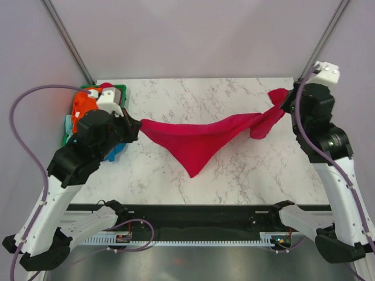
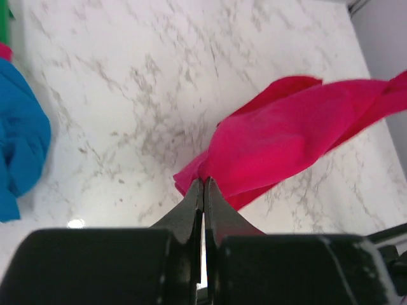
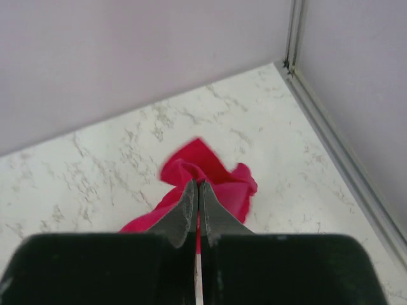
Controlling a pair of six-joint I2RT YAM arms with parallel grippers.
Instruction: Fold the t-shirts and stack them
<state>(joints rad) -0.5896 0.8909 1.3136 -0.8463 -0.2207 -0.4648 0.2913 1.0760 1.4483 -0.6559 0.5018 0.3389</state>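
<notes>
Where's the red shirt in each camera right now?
Top: red shirt stretched mid-table between left gripper and right gripper.
Left wrist: shirt right of centre, corner in the shut jaws.
Right wrist: shirt centre, bunched beyond the shut jaws.
Shared landmark: marble table.

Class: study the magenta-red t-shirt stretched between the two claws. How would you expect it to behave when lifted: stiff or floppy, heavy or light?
Probably floppy: the magenta-red t-shirt droops into a point between the left claw and right claw. Likely light: two small pinches at its ends seem enough to carry it. Probably not slippery: the cloth bunches at each pinch.
</notes>
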